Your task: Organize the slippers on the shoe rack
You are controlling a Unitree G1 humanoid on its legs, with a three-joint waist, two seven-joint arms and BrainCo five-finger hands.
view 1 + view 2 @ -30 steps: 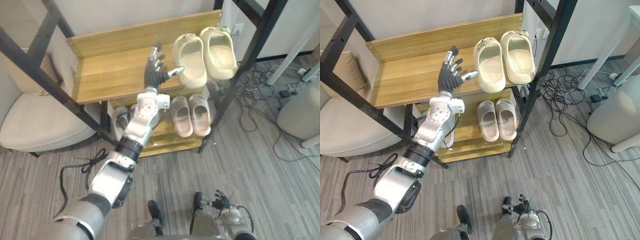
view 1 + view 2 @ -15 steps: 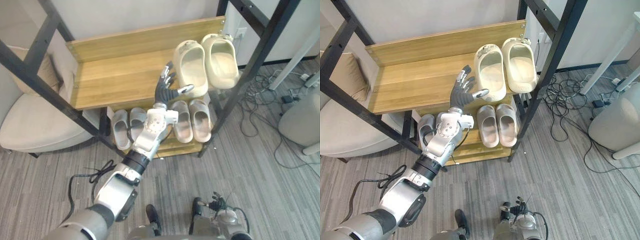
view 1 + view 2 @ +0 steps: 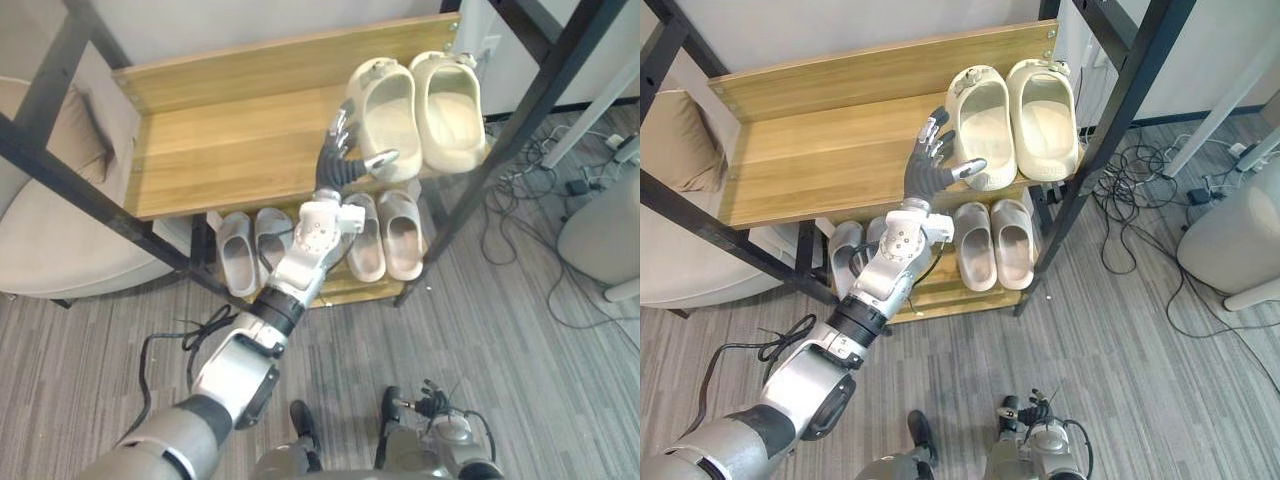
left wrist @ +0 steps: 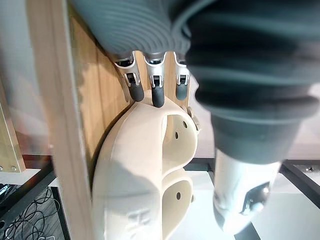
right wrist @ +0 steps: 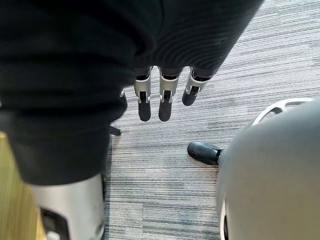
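Now the right hand [image 5: 160, 101] hangs over the floor [image 5: 210, 210], fingers straight. Grey slippers [image 3: 1012, 240] lie paired on the lower shelf [image 3: 940, 292]. Above them the left hand [image 3: 928, 172], a second ago over bare wood, has shifted right to the nearer cream slipper [image 3: 983, 118]. Its fingers are spread wide and its thumb is at the heel. Its mate [image 3: 1042, 100] sits just beside it on the upper shelf [image 3: 810, 160].

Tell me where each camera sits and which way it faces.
Left eye view: on the head, looking down at the shoe rack; left hand reaches in.
Right eye view: beside it, sharing that rack and hand.
Left wrist view: along its straight fingers to the cream slippers.
Right wrist view: down at the floor past the right hand.
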